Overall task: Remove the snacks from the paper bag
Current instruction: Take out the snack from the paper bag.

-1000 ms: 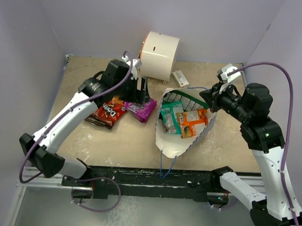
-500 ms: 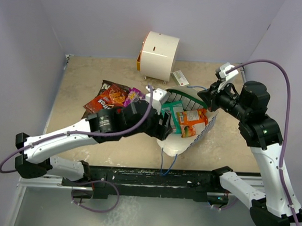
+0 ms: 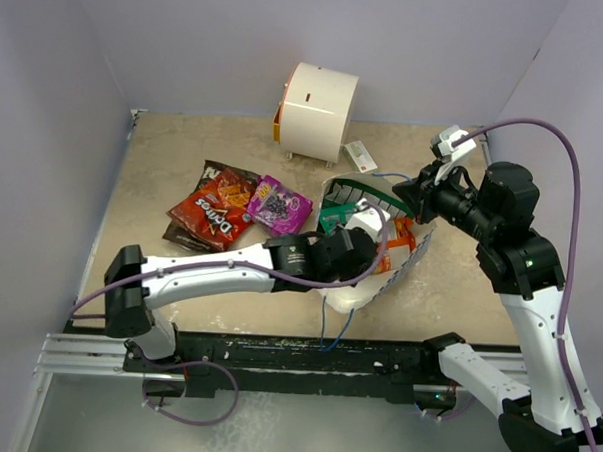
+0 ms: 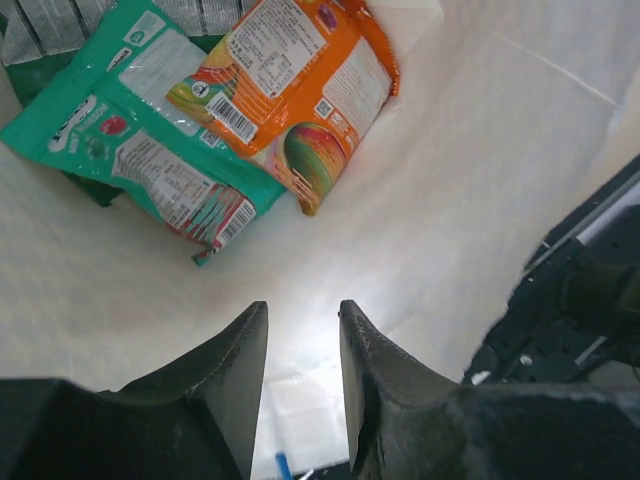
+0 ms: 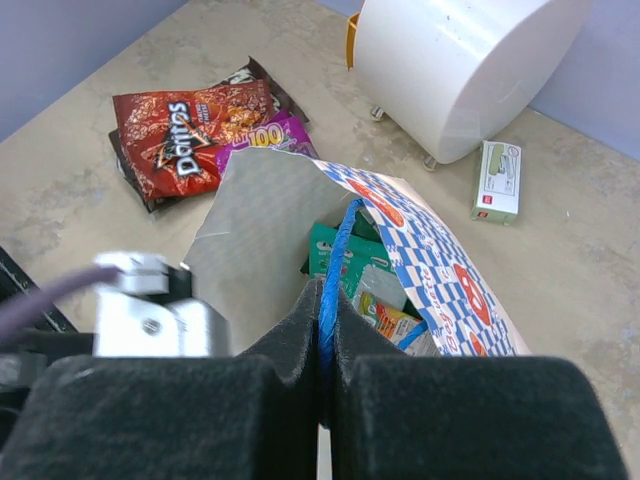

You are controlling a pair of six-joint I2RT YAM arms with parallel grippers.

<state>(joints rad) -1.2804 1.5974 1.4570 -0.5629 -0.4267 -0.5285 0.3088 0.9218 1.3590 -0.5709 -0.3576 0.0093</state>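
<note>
The bench (image 3: pixel 154 165), a beige speckled surface walled on three sides, carried everything shown. The left arm (image 3: pixel 209 272) lay low across its near half and reached to the right into the bag (image 3: pixel 350 296). The right arm (image 3: pixel 525 266) stood bent at the bag's far right corner.

The bag, white inside and blue-checked with orange-red logos outside, lay right of centre with its mouth held wide open towards the top camera. A white cylinder (image 3: pixel 317 109) lay on its side at the rear wall.

Three snacks lay out on the bench left of the bag: a chips bag (image 3: pixel 214 207) on top of a dark bag and, touching its right edge, a purple packet (image 3: pixel 278 205). Three snacks were inside the bag: a teal packet (image 4: pixel 140 150), an orange packet (image 4: pixel 300 90) overlapping its right side, and a green-and-white packet (image 3: pixel 361 195) at the far rim.

A small box (image 3: pixel 361 155) lay between the cylinder and the bag.

The left tool (image 4: pixel 300 320) was inside the bag, near the teal and orange packets but apart from them. Its jaws were narrowly parted, with nothing between them. The right tool (image 5: pixel 325 300) was clamped on the blue handle (image 5: pixel 340 240), and the bag's rim hung from that handle.
</note>
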